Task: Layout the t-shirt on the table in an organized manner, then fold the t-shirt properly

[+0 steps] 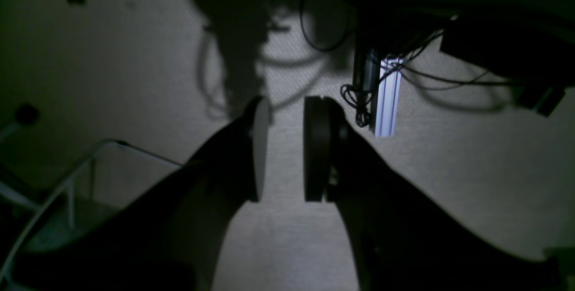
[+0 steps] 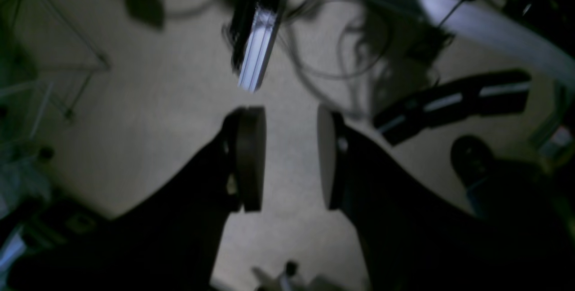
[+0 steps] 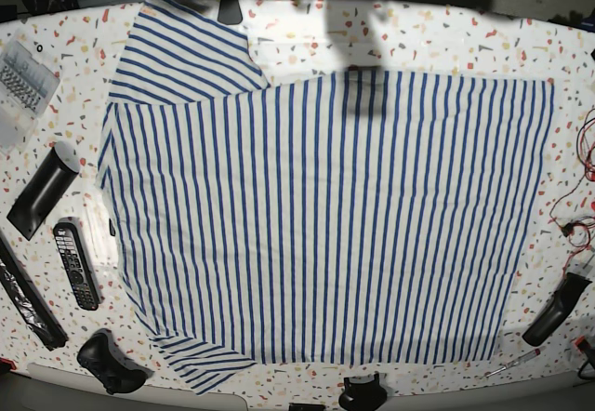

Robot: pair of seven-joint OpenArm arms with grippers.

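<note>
One shirt: the t-shirt (image 3: 325,216) lies spread flat on the table (image 3: 446,34), filling most of the base view, stripes running front to back.
Shirt layout: one sleeve points to the far-left corner, the other lies at the near-left edge; the straight hem is on the right side of the view.
Left gripper (image 1: 286,149): jaws apart with a clear gap, nothing between them; it hangs over a dim pale floor, near a pale metal rail (image 1: 387,98) with dark cables.
Right gripper (image 2: 291,158): jaws apart and empty; this view is blurred, so the surroundings are only roughly a pale floor and a light rail.
Arms: neither shows in the base view.
Table clutter: a remote control (image 3: 75,264) and a black flat bar (image 3: 41,191) lie left of the shirt, a black controller (image 3: 110,360) at the near-left corner, all just off the cloth.
</note>
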